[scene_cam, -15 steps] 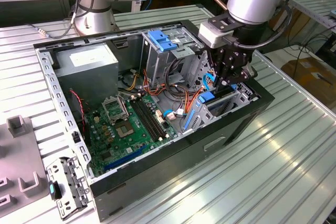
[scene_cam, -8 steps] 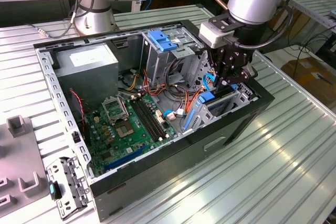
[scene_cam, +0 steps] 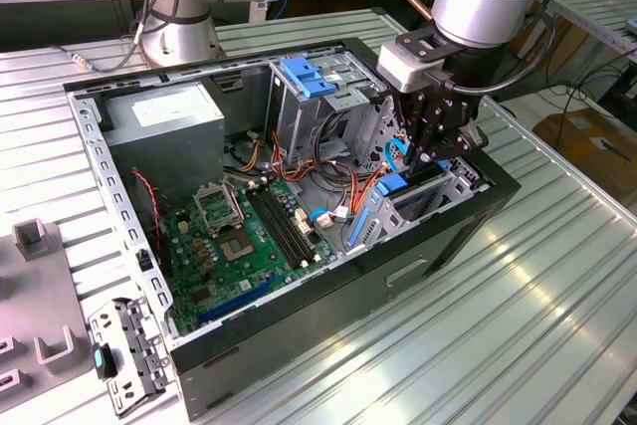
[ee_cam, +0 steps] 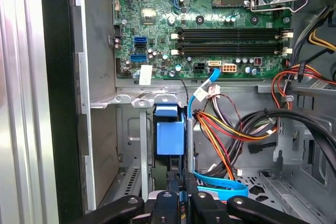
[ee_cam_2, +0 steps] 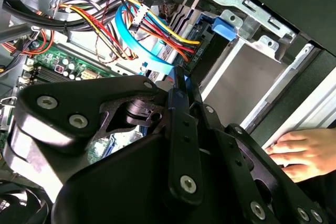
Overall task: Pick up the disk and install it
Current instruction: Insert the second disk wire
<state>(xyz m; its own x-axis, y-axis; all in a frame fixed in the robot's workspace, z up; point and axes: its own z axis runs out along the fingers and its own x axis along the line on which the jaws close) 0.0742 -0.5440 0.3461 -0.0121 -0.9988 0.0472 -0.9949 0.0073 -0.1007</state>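
Your gripper point(ee_cam: 181, 184) hung with jaws nearly together just over the disk point(ee_cam: 170, 135), which stood edge-up in the bay at the computer case's point(scene_cam: 328, 316) 3 o'clock. Whether it gripped, you couldn't tell. A person's hand point(ee_cam_2: 299, 153) rested at the gripper's 4 o'clock.

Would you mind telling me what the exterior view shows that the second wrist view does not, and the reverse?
Exterior view alone: the whole open computer case on the ribbed table, the grey power supply box, and a second arm's base. Second wrist view alone: a person's hand resting by the case edge. Both: the gripper low over the drive cage, the green motherboard and the coloured wire bundle.
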